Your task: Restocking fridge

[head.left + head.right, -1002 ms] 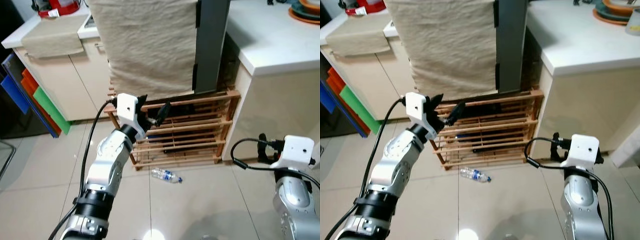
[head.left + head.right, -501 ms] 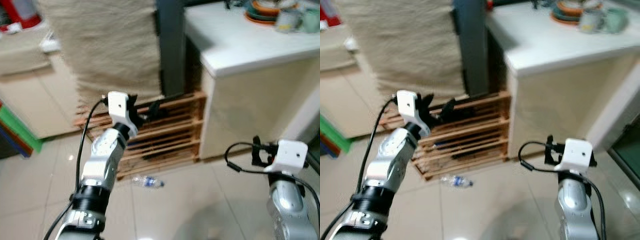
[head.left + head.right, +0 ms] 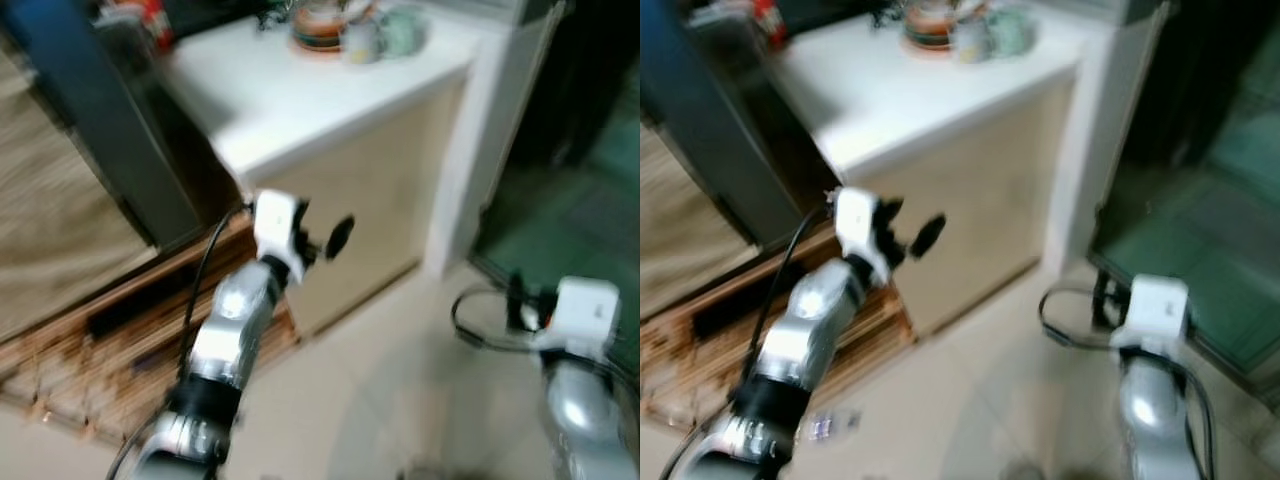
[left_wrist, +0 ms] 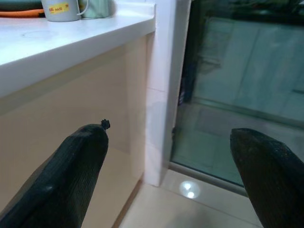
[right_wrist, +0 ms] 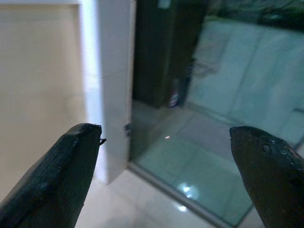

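The step in hand is judged to be travel: nothing is carried, and the head views are smeared by motion. It is done well if both arms are kept tucked in front of the body and the corner of the white worktop (image 3: 330, 95) is given room. The left tool (image 3: 322, 238) is raised before the cream cabinet face (image 3: 370, 210) below that worktop, its black fingers (image 4: 71, 175) set wide apart with nothing between them. The right tool (image 5: 166, 190) is held low over the pale tiled floor (image 3: 400, 400), its fingers likewise apart and empty, pointed towards a white pillar (image 5: 111, 80) and a greenish glass panel (image 5: 223, 109).

No fridge can be made out, so where goods are to go cannot be told. On the worktop's far end a stack of dishes (image 3: 318, 22) and two mugs (image 4: 64, 9) are seen, cut off by the frame. A slatted wooden rack (image 3: 110, 330) stands by the floor on the left; a small thing (image 3: 830, 425) lying before it is too blurred to be named.
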Motion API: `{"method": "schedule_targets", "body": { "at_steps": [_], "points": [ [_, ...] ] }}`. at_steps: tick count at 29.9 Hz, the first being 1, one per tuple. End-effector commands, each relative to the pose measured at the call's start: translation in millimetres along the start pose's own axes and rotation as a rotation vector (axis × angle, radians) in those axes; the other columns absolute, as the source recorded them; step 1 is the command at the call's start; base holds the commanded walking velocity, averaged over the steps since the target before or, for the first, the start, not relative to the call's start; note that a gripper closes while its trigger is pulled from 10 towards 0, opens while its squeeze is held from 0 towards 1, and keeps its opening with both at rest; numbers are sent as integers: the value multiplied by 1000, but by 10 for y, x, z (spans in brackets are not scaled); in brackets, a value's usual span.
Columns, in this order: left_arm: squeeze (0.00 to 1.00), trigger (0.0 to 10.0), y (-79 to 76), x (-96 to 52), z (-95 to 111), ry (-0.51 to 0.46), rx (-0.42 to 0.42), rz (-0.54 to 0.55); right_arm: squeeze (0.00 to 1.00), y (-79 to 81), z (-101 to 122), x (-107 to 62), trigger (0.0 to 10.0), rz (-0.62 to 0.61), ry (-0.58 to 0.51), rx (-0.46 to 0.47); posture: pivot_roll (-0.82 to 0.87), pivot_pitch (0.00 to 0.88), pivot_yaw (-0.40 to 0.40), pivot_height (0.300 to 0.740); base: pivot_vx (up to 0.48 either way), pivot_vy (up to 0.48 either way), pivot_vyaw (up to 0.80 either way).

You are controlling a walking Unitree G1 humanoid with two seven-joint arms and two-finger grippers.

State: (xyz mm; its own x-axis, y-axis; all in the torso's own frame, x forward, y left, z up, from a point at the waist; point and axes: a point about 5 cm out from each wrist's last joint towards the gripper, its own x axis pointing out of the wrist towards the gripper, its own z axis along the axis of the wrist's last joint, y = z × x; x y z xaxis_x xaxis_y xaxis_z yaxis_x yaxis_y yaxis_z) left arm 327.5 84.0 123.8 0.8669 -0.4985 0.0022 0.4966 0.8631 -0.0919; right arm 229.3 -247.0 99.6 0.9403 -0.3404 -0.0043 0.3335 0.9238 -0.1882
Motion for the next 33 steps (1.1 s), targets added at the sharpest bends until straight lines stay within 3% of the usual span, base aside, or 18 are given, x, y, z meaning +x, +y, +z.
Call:
{"method": "schedule_targets", "body": {
  "at_steps": [1, 2, 6, 9, 13, 17, 23, 29, 33],
  "points": [
    [0, 10000, 295, -183, -190, 103, -17, 161, 118, 70, -12, -22, 10000, 24, -3, 14, -247, 0, 125, 740, 0, 0, -744],
    [0, 10000, 332, -254, -282, 147, -17, 207, 125, 64, -26, -23, 10000, 26, -2, 13, -240, 0, 121, 740, 0, 0, -744],
    [0, 10000, 288, -307, -347, 172, 35, 210, 125, 69, -47, -15, 10000, 32, 3, 13, -232, 0, 116, 740, 0, 0, -744],
    [0, 10000, 263, -272, -290, 130, 15, 230, 145, 113, -25, 12, 10000, 56, -8, 19, -213, 0, 98, 740, 0, 0, -742],
    [0, 10000, 349, -217, -99, 53, 66, 219, 161, 145, -21, 38, 10000, 70, -11, 23, -212, 0, 99, 740, 0, 0, -738],
    [0, 10000, 336, -186, 6, 1, 84, 192, 169, 129, -29, 49, 10000, 62, -13, 28, -220, 0, 108, 740, 0, 0, -738],
    [0, 10000, 286, -169, 19, -32, 24, 176, 180, 108, -49, 32, 10000, 46, -15, 37, -233, 0, 127, 740, 0, 0, -726],
    [0, 10000, 270, -165, 32, -50, 39, 195, 220, 107, -69, 33, 10000, 44, -10, 33, -233, 0, 127, 740, 0, 0, -707],
    [0, 10000, 276, -145, 109, -89, 38, 206, 184, 120, -45, 75, 10000, 45, -18, 19, -233, 0, 122, 740, 81, 0, -517]
  ]
}}
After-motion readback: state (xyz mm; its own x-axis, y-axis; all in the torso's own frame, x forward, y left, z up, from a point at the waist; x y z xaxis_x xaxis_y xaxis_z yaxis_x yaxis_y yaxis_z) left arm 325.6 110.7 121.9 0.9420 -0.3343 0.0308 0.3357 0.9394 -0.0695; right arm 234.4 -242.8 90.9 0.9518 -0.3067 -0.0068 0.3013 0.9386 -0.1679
